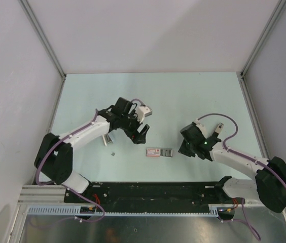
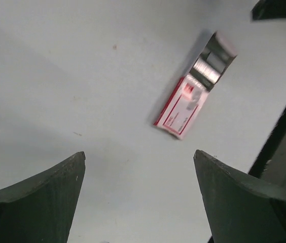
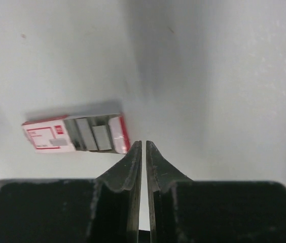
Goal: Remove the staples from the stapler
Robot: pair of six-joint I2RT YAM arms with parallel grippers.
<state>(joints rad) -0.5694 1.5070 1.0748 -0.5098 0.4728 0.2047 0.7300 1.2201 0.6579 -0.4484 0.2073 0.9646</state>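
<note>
Hard for you to make out: grey piece (image 1: 107, 139) half-hidden beside left arm (image 1: 82, 132), toward surface's (image 1: 183, 96) left edge; cannot tell what it is. Staple box (image 1: 159, 152), tray slid out, lies mid-surface toward near edge. Left hand (image 2: 138, 157) spread wide, holding nothing, above surface. Right hand (image 3: 143, 144) pinched to thin slit, gripping nothing, tips just beside box's open end.

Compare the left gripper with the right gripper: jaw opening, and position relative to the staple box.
The left gripper has its jaws spread wide; the right gripper has them pressed nearly together. The staple box lies well ahead of the left gripper's fingertips, but just beside the right gripper's tips. Both grippers hold nothing and hang over the table.
</note>
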